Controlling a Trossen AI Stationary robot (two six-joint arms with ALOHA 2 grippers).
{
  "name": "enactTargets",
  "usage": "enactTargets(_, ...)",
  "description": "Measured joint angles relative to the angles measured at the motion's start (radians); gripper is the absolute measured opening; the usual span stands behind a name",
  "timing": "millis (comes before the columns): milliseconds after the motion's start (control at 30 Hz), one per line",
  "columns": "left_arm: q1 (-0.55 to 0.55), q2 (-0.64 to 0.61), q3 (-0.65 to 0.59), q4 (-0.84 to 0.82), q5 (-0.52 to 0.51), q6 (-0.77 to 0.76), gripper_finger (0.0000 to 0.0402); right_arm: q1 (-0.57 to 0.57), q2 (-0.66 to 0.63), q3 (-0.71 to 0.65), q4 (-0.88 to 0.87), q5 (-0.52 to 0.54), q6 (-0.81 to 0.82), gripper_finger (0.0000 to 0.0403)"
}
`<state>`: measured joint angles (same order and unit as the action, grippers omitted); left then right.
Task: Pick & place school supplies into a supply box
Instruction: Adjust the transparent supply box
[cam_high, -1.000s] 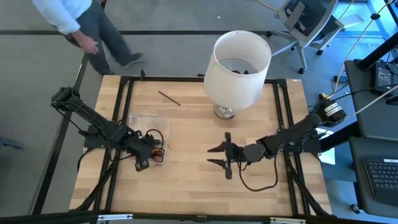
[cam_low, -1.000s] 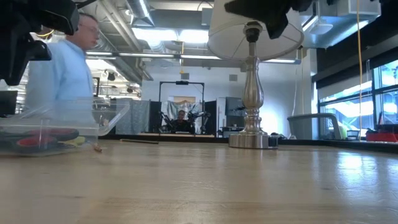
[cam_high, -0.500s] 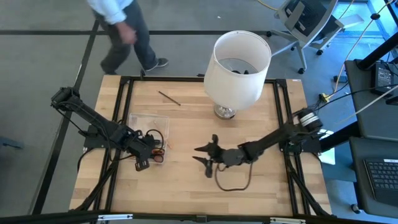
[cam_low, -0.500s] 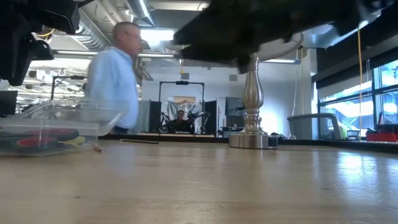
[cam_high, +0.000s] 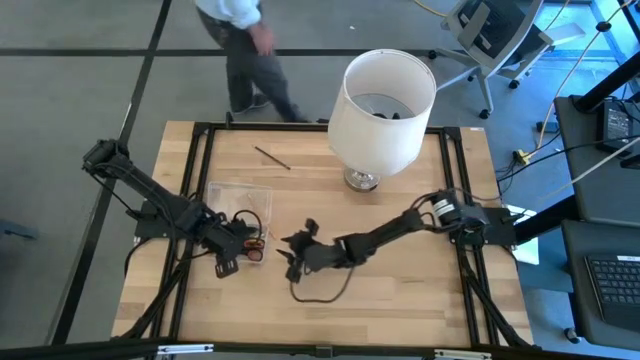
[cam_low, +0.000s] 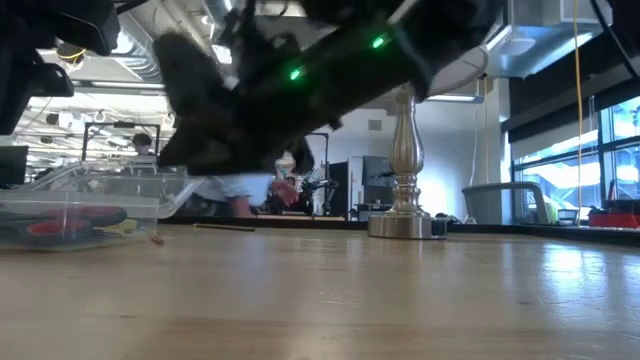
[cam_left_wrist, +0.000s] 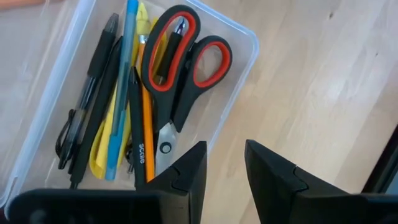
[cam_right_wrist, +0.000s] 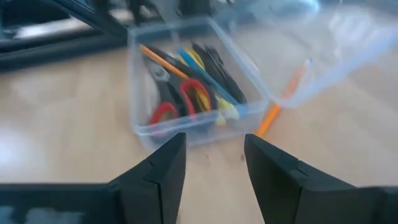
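Observation:
The clear supply box (cam_high: 238, 198) sits at the table's left, its lid open. In it lie red-handled scissors (cam_left_wrist: 186, 56) and several pens and pencils (cam_left_wrist: 121, 106). An orange pencil (cam_right_wrist: 281, 104) lies on the table beside the box. A dark pencil (cam_high: 271, 157) lies alone nearer the far edge. My left gripper (cam_left_wrist: 224, 171) hangs open over the box's near end (cam_high: 240, 252), with bare wood between its fingers. My right gripper (cam_high: 290, 253) stands open just right of the box, low and pointing at it (cam_right_wrist: 214, 162), with nothing between its fingers.
A big white lamp (cam_high: 382, 105) stands at the far middle, its metal foot (cam_low: 405, 225) on the table. A black cable (cam_high: 322, 290) loops under my right arm. A person (cam_high: 245, 40) walks beyond the far edge. Bare wood lies to the near right.
My right gripper has swept toward the table's left edge and down, its arm stretching out until it stands close to the box. Its fingers stay apart. The person beyond the far edge has walked to the right.

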<state>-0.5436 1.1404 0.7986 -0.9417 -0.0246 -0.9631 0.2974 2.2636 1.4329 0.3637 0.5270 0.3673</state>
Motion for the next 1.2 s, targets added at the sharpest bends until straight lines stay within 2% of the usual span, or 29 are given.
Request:
enactTargets(200,-0.022,0.0,0.0,0.0,-0.008,-0.022,0.0102,-0.05,0.064,0.071,-0.056,-0.086,0.045,0.0167)
enactTargets(467,-0.026,0.0,0.0,0.0,-0.009,-0.022,0.0101,-0.088,0.096,0.074,-0.042,-0.137,0.042,0.0167)
enactTargets(1200,-0.026,0.0,0.0,0.0,-0.03,-0.047,0.0104,-0.102,0.127,0.073,-0.003,-0.155,-0.061,0.0167)
